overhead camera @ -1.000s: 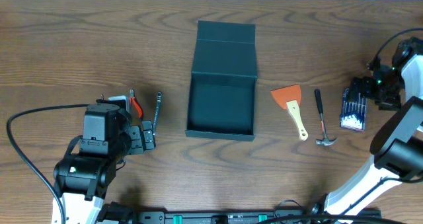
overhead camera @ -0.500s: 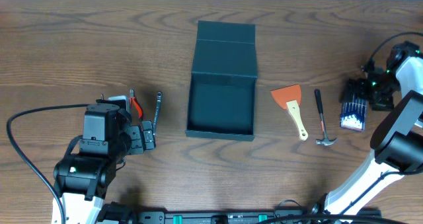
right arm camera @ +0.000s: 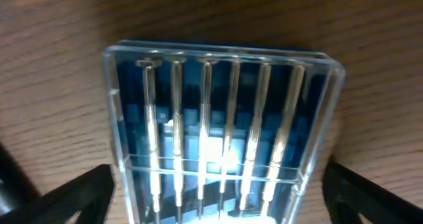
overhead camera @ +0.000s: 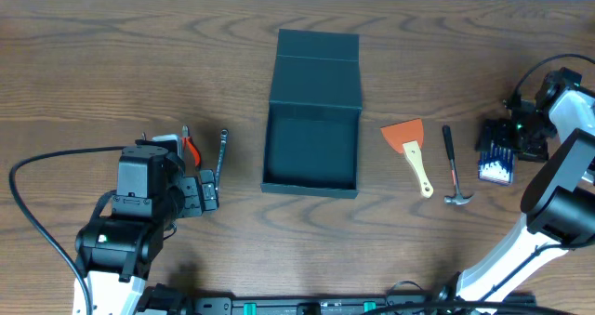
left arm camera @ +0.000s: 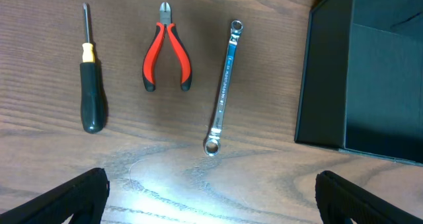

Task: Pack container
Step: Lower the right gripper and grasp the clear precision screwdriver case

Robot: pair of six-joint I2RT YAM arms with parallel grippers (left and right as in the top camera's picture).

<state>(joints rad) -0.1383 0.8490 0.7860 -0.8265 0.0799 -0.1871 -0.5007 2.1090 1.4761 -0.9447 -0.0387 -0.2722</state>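
Note:
The container (overhead camera: 311, 143) is a dark teal box that lies open at the table's middle, its flap lid (overhead camera: 319, 59) folded back. My right gripper (right arm camera: 218, 184) is open and straddles a clear case of small screwdrivers (right arm camera: 221, 125), with a gap between each finger and the case's sides. From overhead this case (overhead camera: 495, 162) lies at the far right under the right gripper (overhead camera: 509, 137). My left gripper (left arm camera: 211, 184) is open over bare wood, short of a wrench (left arm camera: 223, 88), red pliers (left arm camera: 167, 55) and a black-handled screwdriver (left arm camera: 89, 78). The container's wall (left arm camera: 324, 72) is to their right.
An orange scraper (overhead camera: 409, 140) and a hammer (overhead camera: 452, 166) lie between the container and the case. In the overhead view the pliers (overhead camera: 191, 149) and the wrench (overhead camera: 221, 153) lie beyond the left gripper (overhead camera: 210, 190). A black cable (overhead camera: 37, 213) loops at the left.
The right gripper has moved in towards the table's near side, onto the end of the clear case. The left arm and all the tools have stayed put.

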